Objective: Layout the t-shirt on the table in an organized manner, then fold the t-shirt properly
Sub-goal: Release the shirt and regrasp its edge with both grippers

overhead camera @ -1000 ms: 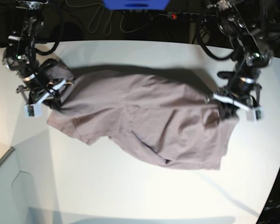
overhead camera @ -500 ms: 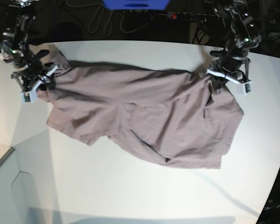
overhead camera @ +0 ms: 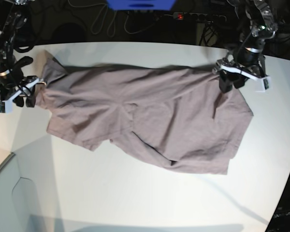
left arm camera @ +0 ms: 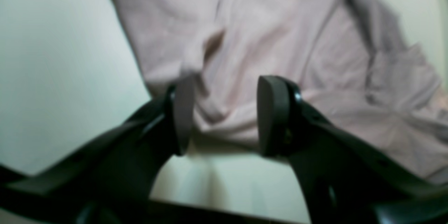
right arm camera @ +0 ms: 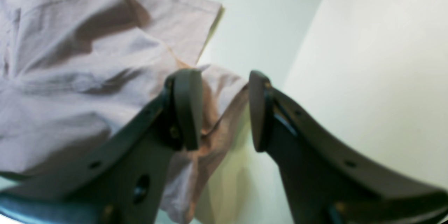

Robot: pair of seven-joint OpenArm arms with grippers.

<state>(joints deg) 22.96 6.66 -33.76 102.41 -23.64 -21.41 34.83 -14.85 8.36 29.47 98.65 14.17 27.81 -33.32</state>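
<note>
Two grippers sit at opposite ends of the shirt (overhead camera: 145, 121), both with jaws parted. The left gripper (left arm camera: 224, 115) points down at the cloth's edge; its dark, flat-faced pads (left arm camera: 269, 115) stand apart with wrinkled fabric showing in the gap behind them, and nothing is pinched between them. In the base view this gripper (overhead camera: 232, 79) hangs at the shirt's upper right corner, its black arm rising steeply toward the back of the scene.

The right gripper (right arm camera: 224, 112) is likewise unclenched. A loose fold of cloth lies in the gap and brushes the inner face of one pad (right arm camera: 187, 108) (whether it also touches the other pad cannot be told), so it looks released rather than gripped. From the base camera this gripper (overhead camera: 21, 94) sits just beside the shirt's upper left corner, forearm tilted up and back.

The shirt is soft taupe fabric, matte, spread wide across the table (overhead camera: 135, 198) with shallow creases running through its middle and one overlapping flap near the lower centre. Its top edge lies fairly straight between the grippers; the bottom edge is uneven. The table is smooth, matte white, with a curved far rim.
</note>
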